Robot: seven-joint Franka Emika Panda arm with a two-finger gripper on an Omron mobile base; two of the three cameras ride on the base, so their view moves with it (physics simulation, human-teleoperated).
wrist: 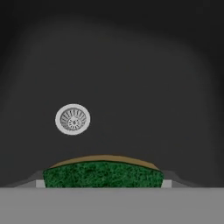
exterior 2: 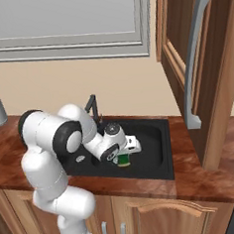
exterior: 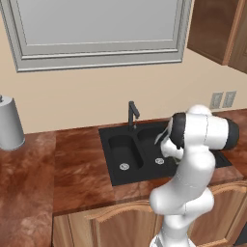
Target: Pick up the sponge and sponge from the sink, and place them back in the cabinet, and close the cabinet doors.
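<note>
One sponge (wrist: 103, 173), dark green over a yellow layer, sits between my gripper's (wrist: 103, 183) two fingertips, which press on its ends. Beyond it lie the dark floor of the sink (wrist: 144, 87) and a round silver drain (wrist: 72, 119). From the right base view, the hand reaches down into the right basin of the sink (exterior 2: 155, 136), with the sponge (exterior 2: 123, 160) under the gripper (exterior 2: 124, 155). The cabinet (exterior 2: 175, 44) hangs at the upper right, its door (exterior 2: 213, 76) swung open toward me. My own arm hides the hand in the left base view.
A slim dark faucet (exterior: 132, 114) stands behind the sink (exterior: 120, 149). A grey roll (exterior: 9, 123) stands on the brown counter (exterior: 72, 164) at far left. A window (exterior: 96, 29) is above. The open door's long handle (exterior 2: 196, 58) juts out over the counter's right end.
</note>
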